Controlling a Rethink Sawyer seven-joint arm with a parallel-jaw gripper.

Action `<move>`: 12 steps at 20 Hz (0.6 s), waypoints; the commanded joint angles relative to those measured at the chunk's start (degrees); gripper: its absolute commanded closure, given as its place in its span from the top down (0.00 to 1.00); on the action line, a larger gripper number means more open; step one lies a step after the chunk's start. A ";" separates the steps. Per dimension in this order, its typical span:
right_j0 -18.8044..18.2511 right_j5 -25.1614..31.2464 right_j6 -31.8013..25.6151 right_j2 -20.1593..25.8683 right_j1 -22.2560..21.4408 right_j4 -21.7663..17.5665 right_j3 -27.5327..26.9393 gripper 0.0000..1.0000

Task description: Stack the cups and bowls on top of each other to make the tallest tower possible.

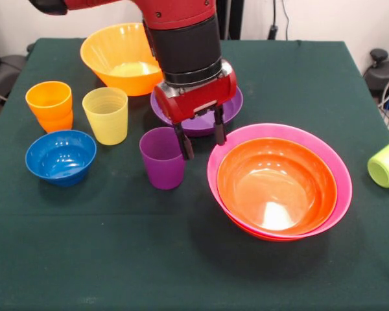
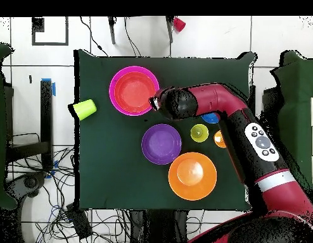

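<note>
My gripper (image 1: 201, 141) hangs open and empty just right of the upright purple cup (image 1: 161, 159); one finger (image 1: 185, 148) is close beside the cup's rim. Behind it lies the wide purple bowl (image 1: 232, 107) (image 2: 161, 143). To the right, a red-orange bowl (image 1: 275, 184) (image 2: 134, 92) is nested in the pink bowl (image 1: 342, 175) (image 2: 116, 101). At the left stand the yellow cup (image 1: 106, 115) (image 2: 199, 133), the orange cup (image 1: 50, 105) (image 2: 219, 138) and the small blue bowl (image 1: 60, 155). The large yellow-orange bowl (image 1: 120, 58) (image 2: 192, 176) sits at the back. Overhead, the arm (image 2: 203, 101) hides the gripper and the purple cup.
A lime green cup (image 1: 387, 162) (image 2: 85, 109) lies on its side near the table's right edge in the front view. The dark green tablecloth (image 1: 117, 259) covers the table. Cables and chairs surround the table in the overhead view.
</note>
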 commanded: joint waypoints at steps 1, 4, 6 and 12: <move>2.44 -0.57 -4.86 -5.51 2.74 -4.81 -5.12 1.00; 2.78 -0.58 -5.10 -5.72 2.40 -4.72 -5.14 1.00; 2.87 -0.77 -5.09 -5.83 2.20 -4.57 -4.90 1.00; 2.90 -0.54 -5.09 -6.09 0.84 -4.06 -3.73 1.00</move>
